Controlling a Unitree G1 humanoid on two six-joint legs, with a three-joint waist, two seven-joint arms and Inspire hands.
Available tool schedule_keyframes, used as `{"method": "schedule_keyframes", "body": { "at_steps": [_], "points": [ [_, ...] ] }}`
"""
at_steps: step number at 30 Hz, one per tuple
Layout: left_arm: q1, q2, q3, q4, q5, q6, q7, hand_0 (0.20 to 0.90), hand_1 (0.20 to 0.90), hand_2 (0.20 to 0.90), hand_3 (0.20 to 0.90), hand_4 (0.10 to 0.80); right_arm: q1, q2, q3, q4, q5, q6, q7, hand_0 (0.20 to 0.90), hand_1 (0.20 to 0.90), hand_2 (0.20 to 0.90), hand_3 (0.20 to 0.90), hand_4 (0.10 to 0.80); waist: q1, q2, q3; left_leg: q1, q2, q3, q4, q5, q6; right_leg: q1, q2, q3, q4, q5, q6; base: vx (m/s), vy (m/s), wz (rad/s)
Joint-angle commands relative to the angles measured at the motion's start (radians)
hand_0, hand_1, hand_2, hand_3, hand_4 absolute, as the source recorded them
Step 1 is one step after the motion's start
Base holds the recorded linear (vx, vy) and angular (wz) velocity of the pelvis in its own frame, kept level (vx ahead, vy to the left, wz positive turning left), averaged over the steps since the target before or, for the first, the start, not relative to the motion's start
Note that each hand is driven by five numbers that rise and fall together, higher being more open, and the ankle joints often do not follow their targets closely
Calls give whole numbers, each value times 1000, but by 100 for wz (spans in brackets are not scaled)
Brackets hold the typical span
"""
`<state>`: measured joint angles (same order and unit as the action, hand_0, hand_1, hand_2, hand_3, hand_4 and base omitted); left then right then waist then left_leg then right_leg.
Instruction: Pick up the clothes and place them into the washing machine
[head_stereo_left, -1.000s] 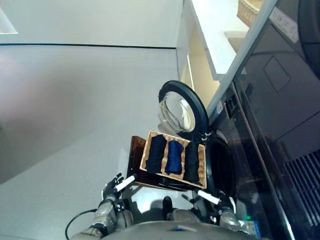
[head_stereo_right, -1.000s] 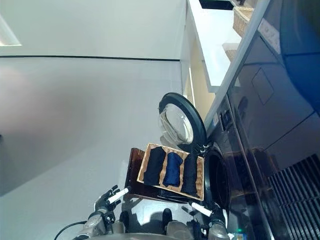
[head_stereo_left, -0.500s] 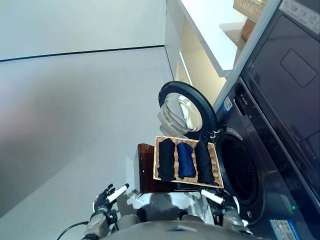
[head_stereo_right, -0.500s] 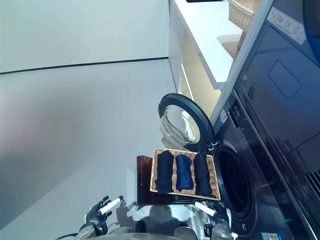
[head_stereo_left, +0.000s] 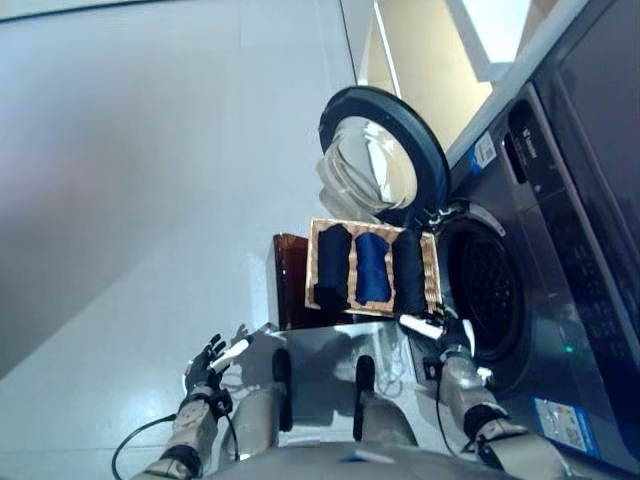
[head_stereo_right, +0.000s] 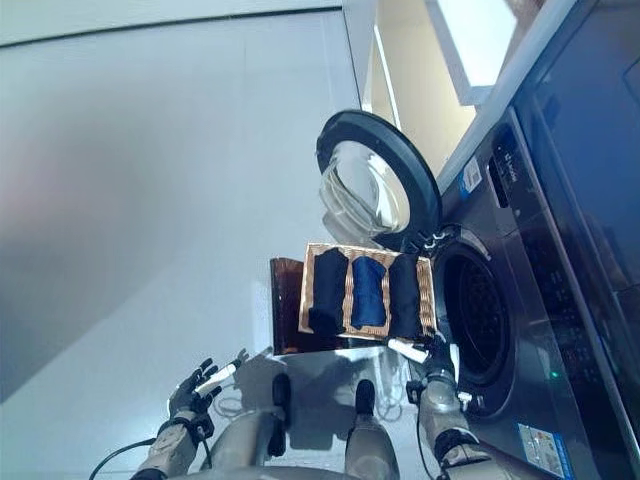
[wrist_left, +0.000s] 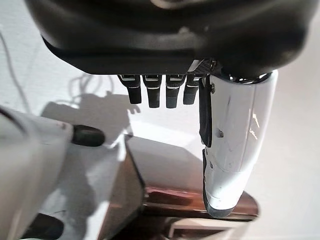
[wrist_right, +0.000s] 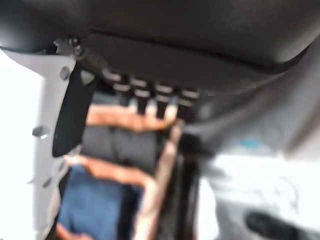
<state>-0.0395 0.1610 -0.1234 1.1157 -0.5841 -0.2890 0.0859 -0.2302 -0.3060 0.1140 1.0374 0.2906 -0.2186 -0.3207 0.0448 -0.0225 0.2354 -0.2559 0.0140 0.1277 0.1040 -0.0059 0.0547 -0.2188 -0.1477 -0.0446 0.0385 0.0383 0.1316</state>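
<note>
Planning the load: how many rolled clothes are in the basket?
3, side by side in the basket: a dark roll on the left, a blue roll in the middle, a dark roll nearest the washer drum. More could lie hidden underneath.

— Where the basket (head_stereo_left: 432, 283)?
— On a low stand (head_stereo_left: 291, 293), on the floor (head_stereo_left: 150, 180), just left of the washing machine (head_stereo_left: 570, 290) opening.

— In the basket?
— Three rolled clothes (head_stereo_left: 372, 270) side by side, one at the left, one in the middle, one nearest the drum (head_stereo_left: 483, 296).

— Door (head_stereo_left: 380, 160)?
— Swung open, behind the basket, farther from the robot.

— Hands?
— Right hand (head_stereo_left: 440, 332) just before the basket's near right corner, beside the drum opening. Left hand (head_stereo_left: 208, 365) well left, over bare floor, apart from the stand.
</note>
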Motion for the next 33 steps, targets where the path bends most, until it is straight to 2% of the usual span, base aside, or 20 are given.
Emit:
{"method": "schedule_keyframes", "body": {
  "at_steps": [1,3,4,6,10,15,19,27,33],
  "points": [
    [-10,33,23,-97,1,-58,10,900,900,900,900,800,-103,-100,-3,-93,-78,-59,-72,900,900,900,900,800,3,-12,14,-70,29,-41,91,10,-77,-37,-94,0,190,106,64,-106,95,1],
    [-18,54,13,-129,10,-65,18,900,900,900,900,800,-178,-122,34,-98,-124,-47,-106,900,900,900,900,800,-7,0,52,-89,33,-36,125,1,-87,-97,-112,0,173,126,58,-52,-4,2],
    [-31,57,10,-127,11,-69,27,900,900,900,900,800,-214,-122,44,-90,-126,-47,-119,900,900,900,900,800,-11,-2,58,-92,34,-39,139,-15,-98,-111,-124,-8,110,131,50,41,-96,3],
    [-43,58,6,-144,-5,-73,40,900,900,900,900,800,-253,-114,65,-75,-114,-44,-119,900,900,900,900,800,-8,-15,87,-109,39,-49,214,-44,-100,-116,-128,-1,104,128,43,36,-95,5],
    [-59,41,5,-128,-22,-61,52,900,900,900,900,800,-287,-103,88,-73,-127,-31,-131,900,900,900,900,800,-6,-24,94,-166,41,-52,278,-62,-102,-146,-112,-18,146,101,36,14,-24,6],
    [-80,18,-36,-136,-23,-62,59,900,900,900,900,800,-310,-110,72,-17,-117,-29,-161,900,900,900,900,800,-14,-2,104,-279,41,-73,413,-121,-100,-252,-108,-10,289,32,22,-50,7,19],
    [-62,17,-51,-177,-21,-62,61,900,900,900,900,800,-343,-139,48,5,-105,-29,-184,900,900,900,900,800,-12,14,104,-342,38,-76,479,-151,-99,-314,-110,3,349,11,18,-31,25,11],
    [-18,41,-1,-241,-27,-66,77,900,900,900,900,800,-362,-232,17,-196,-186,-30,-247,900,900,900,900,800,-21,19,115,-436,53,-70,596,-203,-97,-423,-97,44,466,-39,1,-38,29,-3],
    [-37,29,-27,-219,-37,-62,82,900,900,900,900,800,-479,-282,71,-69,-227,9,-259,900,900,900,900,800,-12,22,114,-485,60,-76,635,-212,-102,-473,-89,49,513,-59,-6,-34,-5,-3]
  ]
}}
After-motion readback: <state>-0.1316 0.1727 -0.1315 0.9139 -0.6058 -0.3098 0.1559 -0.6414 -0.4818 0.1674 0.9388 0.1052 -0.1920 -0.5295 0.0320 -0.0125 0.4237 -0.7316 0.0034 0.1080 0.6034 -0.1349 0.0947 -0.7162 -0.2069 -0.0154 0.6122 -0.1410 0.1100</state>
